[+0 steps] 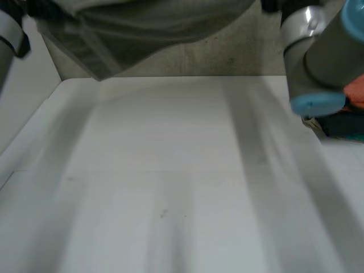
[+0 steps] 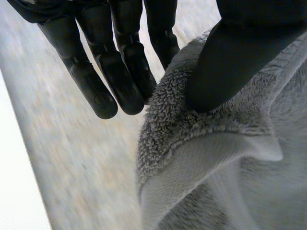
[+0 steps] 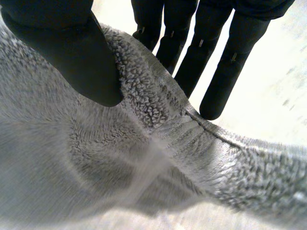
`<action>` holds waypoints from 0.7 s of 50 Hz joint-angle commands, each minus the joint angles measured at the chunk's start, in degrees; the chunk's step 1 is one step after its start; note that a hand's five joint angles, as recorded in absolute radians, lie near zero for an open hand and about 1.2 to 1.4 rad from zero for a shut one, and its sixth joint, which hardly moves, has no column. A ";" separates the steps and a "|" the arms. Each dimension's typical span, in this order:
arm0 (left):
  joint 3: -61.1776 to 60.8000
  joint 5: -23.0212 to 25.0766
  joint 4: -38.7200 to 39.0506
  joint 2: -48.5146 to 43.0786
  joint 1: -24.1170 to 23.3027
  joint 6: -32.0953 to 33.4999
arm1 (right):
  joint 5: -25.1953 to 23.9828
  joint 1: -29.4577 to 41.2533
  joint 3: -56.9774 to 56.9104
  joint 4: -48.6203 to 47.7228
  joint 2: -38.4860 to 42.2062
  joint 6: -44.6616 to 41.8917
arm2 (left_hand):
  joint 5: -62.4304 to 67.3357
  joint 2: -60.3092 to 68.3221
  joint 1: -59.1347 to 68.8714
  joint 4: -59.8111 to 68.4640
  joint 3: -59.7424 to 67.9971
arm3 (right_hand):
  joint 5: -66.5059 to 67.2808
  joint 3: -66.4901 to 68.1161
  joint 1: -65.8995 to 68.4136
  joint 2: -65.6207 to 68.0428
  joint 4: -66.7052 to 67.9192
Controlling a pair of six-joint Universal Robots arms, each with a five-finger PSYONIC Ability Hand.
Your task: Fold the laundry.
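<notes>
Robot lab or test cell, I'd say, not a home. I'm working over a plain white counter [image 1: 170,170], and past its far edge there's a bare, speckled grey wall [image 1: 227,54] that looks like concrete. The grey-jointed right arm [image 1: 318,62] with its light-blue cap sits at one side of the counter, the left arm [image 1: 5,40] at the other. A grey towel [image 1: 142,25] hangs above the far edge. Just off the right side are something orange [image 1: 355,91] and something teal [image 1: 347,128]; can't tell what they are.
</notes>
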 commanded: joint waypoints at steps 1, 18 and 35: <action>-7.70 0.23 0.18 -5.08 0.30 0.44 | -1.37 -0.47 11.65 0.93 3.75 -2.95 | 13.41 11.39 13.49 11.15 11.71 | 13.51 12.08 14.37 12.22 11.33; -17.64 2.61 -8.59 -15.37 0.56 19.07 | -2.95 2.16 24.06 4.17 12.91 -9.19 | -24.30 -26.32 -24.22 -26.56 -26.00 | -32.01 -33.44 -31.14 -33.30 -34.18; -22.82 0.23 -19.77 -2.45 -0.49 24.17 | -2.86 -4.69 19.31 28.60 3.06 -1.11 | -53.36 -55.38 -53.28 -55.63 -55.06 | -46.91 -48.33 -46.04 -48.19 -49.08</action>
